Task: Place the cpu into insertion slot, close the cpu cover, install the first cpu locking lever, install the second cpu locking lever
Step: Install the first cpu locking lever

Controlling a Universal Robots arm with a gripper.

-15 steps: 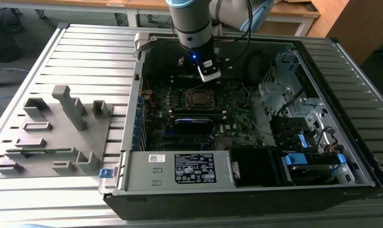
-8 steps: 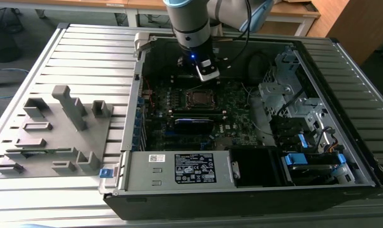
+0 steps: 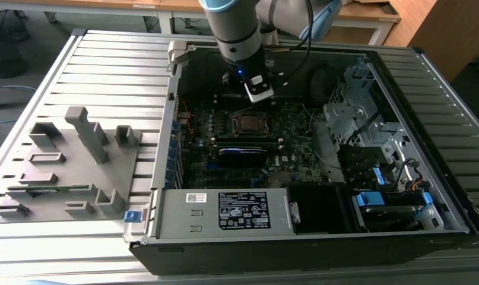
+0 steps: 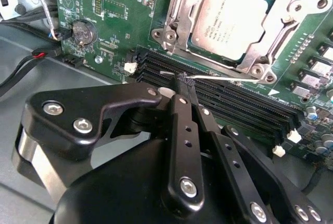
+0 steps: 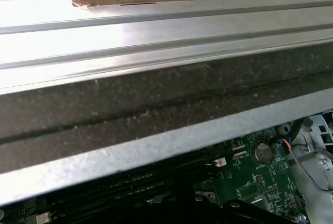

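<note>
In the second wrist view the cpu point(image 4: 229, 18) lies flat in the insertion slot point(image 3: 247, 123) on the green motherboard. The silvery cpu cover point(image 4: 283, 31) is down around it, framing its metal top. A thin wire locking lever point(image 4: 223, 78) runs along the near edge of the cover. My gripper point(image 4: 183, 80) is shut, and its black fingertips point(image 4: 181, 90) meet right at the free end of that lever, above the memory slots. In the exterior view my gripper point(image 3: 262, 98) hangs inside the open computer case, just behind the slot.
Long black memory slots point(image 4: 234, 104) lie under the fingers, and a coin battery point(image 4: 83, 31) sits beside them. The case wall point(image 5: 156, 104) rises close by. A power supply point(image 3: 223, 211) and drive cage point(image 3: 366, 119) fill the case's front and right. A grey fixture point(image 3: 65, 166) lies on the table.
</note>
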